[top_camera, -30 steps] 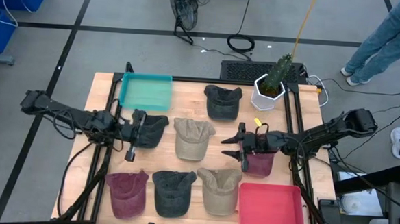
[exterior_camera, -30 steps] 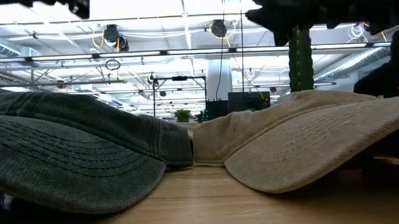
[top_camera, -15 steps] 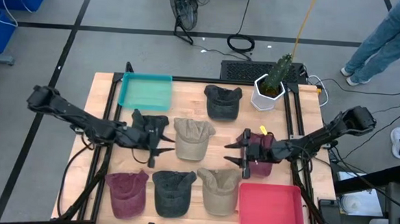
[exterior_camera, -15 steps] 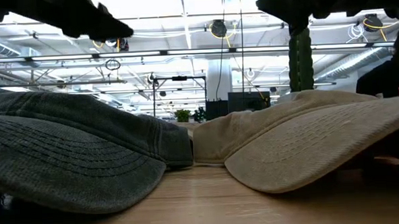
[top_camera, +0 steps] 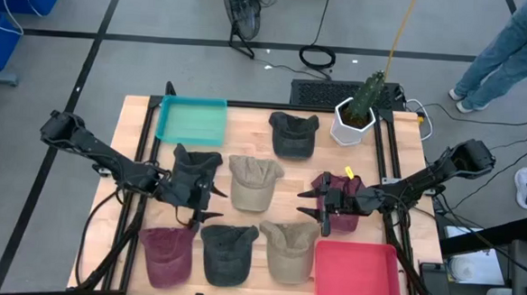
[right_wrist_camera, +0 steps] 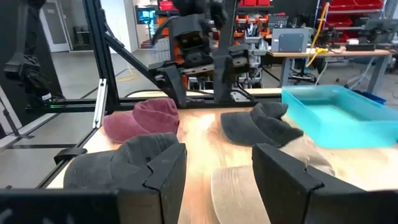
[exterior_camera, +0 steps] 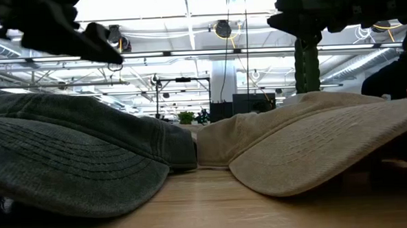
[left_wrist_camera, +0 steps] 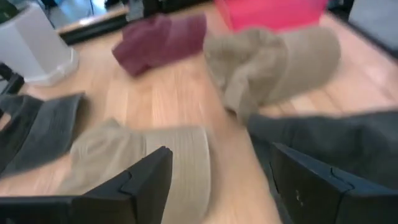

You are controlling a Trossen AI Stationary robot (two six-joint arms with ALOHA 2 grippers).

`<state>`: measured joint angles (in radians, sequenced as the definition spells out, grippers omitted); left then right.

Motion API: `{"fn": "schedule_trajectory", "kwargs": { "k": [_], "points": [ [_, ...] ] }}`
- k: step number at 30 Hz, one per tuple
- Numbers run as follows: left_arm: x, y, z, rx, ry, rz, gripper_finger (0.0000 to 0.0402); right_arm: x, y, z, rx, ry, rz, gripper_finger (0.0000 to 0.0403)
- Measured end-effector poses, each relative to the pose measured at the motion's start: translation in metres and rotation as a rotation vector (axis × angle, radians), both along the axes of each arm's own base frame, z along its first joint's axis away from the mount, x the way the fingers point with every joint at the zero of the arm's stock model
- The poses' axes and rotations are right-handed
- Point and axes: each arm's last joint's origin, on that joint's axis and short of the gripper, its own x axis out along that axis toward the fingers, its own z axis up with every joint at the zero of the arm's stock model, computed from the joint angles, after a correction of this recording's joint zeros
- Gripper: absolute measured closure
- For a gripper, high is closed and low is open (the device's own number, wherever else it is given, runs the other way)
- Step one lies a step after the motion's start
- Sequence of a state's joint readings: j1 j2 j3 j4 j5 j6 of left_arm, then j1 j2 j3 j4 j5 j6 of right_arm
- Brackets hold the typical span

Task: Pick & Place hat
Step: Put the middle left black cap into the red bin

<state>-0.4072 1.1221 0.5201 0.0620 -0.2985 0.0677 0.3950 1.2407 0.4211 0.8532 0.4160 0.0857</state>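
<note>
Several caps lie brim-down on the wooden table. A dark cap lies at the left, with a beige cap beside it. A maroon cap lies at the right. My left gripper hangs open just past the dark cap's near edge, above bare wood. In the left wrist view it faces the beige cap. My right gripper stands open at the maroon cap's left edge, pointing level toward the table's left; nothing lies between its fingers.
A teal tray sits at the far left and a red tray at the near right. A potted plant and a dark cap stand at the far side. Maroon, dark grey and beige caps line the near edge.
My left gripper has moved toward the table's right and near edge, sinking and tipping downward, and has opened from shut. The dark cap lies on the table behind it. My right gripper has drifted slightly toward the near edge, staying open.
</note>
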Motion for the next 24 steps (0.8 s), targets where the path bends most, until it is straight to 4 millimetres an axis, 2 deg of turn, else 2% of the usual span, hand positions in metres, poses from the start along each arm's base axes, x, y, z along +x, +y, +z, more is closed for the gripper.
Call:
{"fn": "schedule_trajectory", "kwargs": {
  "k": [5, 12, 19, 24],
  "points": [
    [-0.014, -0.006, -0.003, 0.109, 0.223, 0.084, 0.0164, 0.0, 0.0, 0.0, 0.007, 0.001, -0.007, 0.0232],
    [-0.025, -0.012, -0.014, 0.113, 0.45, 0.197, 0.0171, 0.0, 0.0, 0.0, 0.009, -0.003, -0.007, 0.0232],
    [-0.033, -0.015, -0.035, 0.141, 0.658, 0.223, 0.0169, 0.0, 0.0, 0.001, 0.012, -0.01, -0.005, 0.0232],
    [-0.04, -0.01, -0.044, 0.206, 0.782, 0.291, 0.0142, 0.0, 0.0, 0.001, 0.012, -0.011, -0.004, 0.0232]
  ]
}}
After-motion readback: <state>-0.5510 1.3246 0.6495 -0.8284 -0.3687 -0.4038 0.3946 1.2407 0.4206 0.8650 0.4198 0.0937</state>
